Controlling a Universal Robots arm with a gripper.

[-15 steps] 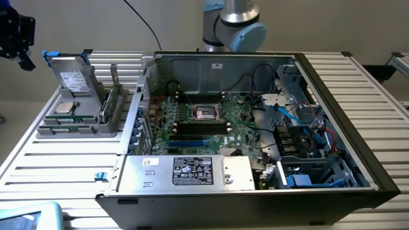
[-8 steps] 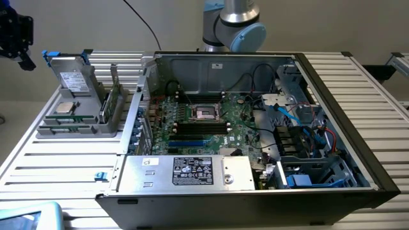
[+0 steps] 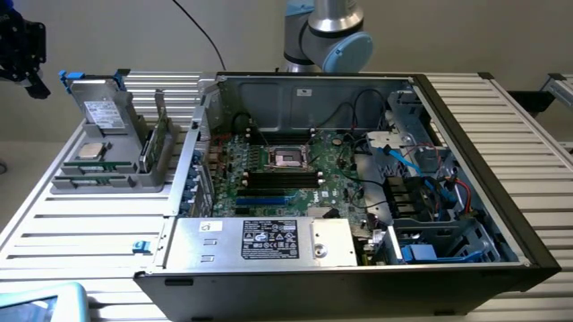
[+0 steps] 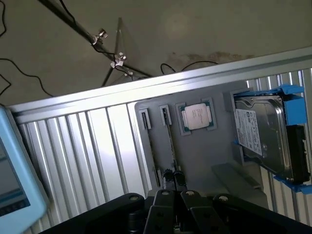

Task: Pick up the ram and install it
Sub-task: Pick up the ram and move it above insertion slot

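The ram (image 3: pixel 153 146) is a thin green stick standing on edge in a grey holder tray (image 3: pixel 103 182) at the exterior view's left, outside the computer case. In the wrist view the ram (image 4: pixel 168 134) appears edge-on as a narrow strip in the tray. My gripper (image 4: pixel 172 176) hangs above the near end of that strip, with its dark fingers (image 4: pixel 167 174) together and nothing between them. It is clear of the stick. The black memory slots (image 3: pixel 282 178) lie on the motherboard below the processor socket (image 3: pixel 288 157).
The tray also holds a silver-topped processor chip (image 4: pixel 196 117) and a metal drive (image 4: pixel 261 136) in a blue bracket. The open case (image 3: pixel 465 134) has cables and a labelled power supply (image 3: pixel 268 241). A light-blue device (image 4: pixel 12 185) lies on the slatted table. Black hardware (image 3: pixel 23 47) hangs at the upper left.
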